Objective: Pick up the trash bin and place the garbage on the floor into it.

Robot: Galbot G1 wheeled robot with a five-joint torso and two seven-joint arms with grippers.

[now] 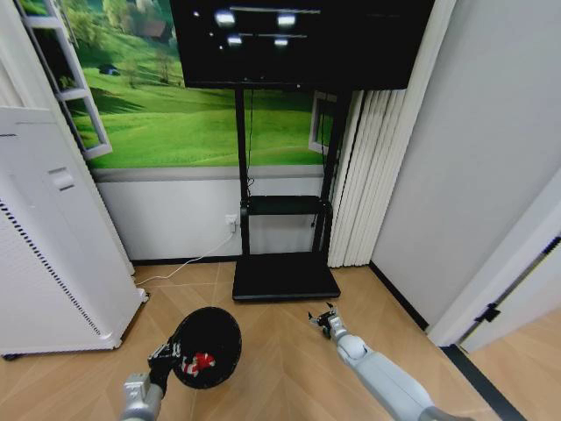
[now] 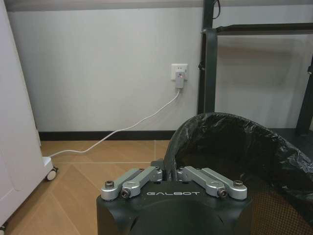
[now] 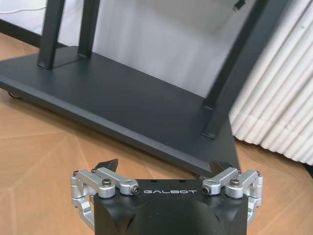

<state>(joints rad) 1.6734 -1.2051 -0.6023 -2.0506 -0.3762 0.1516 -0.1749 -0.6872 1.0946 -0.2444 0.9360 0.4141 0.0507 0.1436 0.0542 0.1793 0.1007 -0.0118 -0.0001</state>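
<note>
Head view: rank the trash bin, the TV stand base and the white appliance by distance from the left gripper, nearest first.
1. Trash bin: held at its rim by the left gripper, a red-and-white piece inside.
2. White appliance: on the robot's left, by the wall.
3. TV stand base: ahead, nearer the right gripper.
Item 2 is clearly nearer than item 3.

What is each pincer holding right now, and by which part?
The left pincer grips the bin by its near rim. The right pincer is open and holds nothing.
</note>
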